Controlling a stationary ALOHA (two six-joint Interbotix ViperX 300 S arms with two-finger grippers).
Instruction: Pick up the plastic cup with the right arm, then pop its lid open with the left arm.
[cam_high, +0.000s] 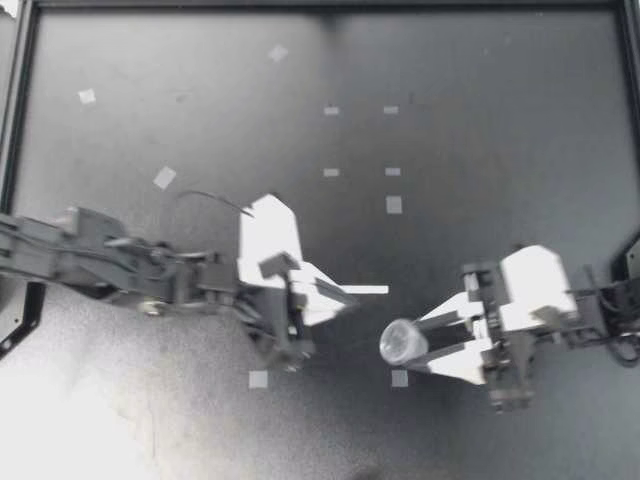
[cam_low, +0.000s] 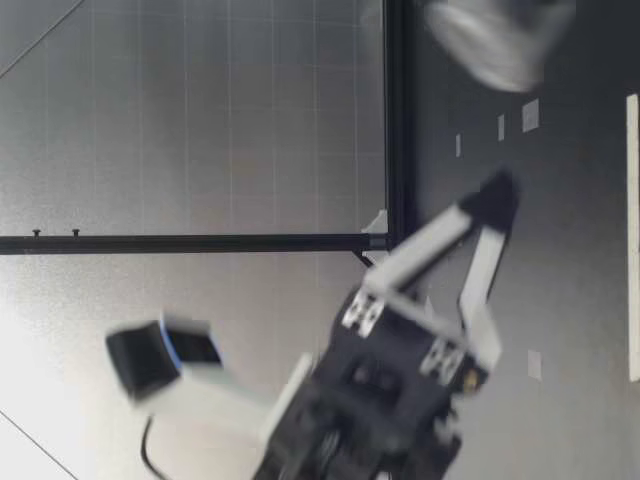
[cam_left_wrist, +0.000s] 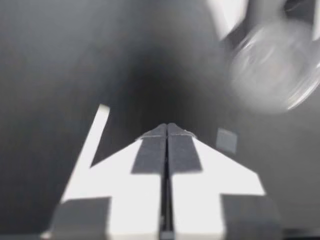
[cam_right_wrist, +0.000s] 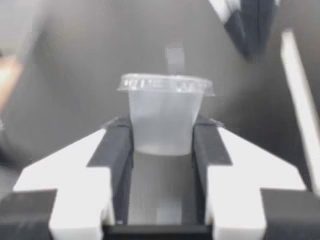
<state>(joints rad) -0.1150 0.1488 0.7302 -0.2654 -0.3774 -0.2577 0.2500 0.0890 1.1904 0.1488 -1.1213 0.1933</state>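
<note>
My right gripper (cam_high: 425, 345) comes in from the right and is shut on a small clear plastic cup with a lid (cam_high: 401, 342). In the right wrist view the cup (cam_right_wrist: 164, 116) sits between both fingers (cam_right_wrist: 116, 150), which press its sides. My left gripper (cam_high: 350, 298) is shut on nothing and points at the cup from a short way off. Its fingertips (cam_left_wrist: 167, 129) meet in the left wrist view, with the blurred cup (cam_left_wrist: 276, 70) ahead of them and to one side. In the low view my left gripper (cam_low: 497, 192) hovers above the table with its tips together.
A thin white strip (cam_high: 365, 289) lies on the dark table just beside my left gripper's tips, and it shows again in the right wrist view as the strip (cam_right_wrist: 299, 100). Several small pale tape squares (cam_high: 393, 204) dot the table. A black frame (cam_high: 320, 4) borders the table.
</note>
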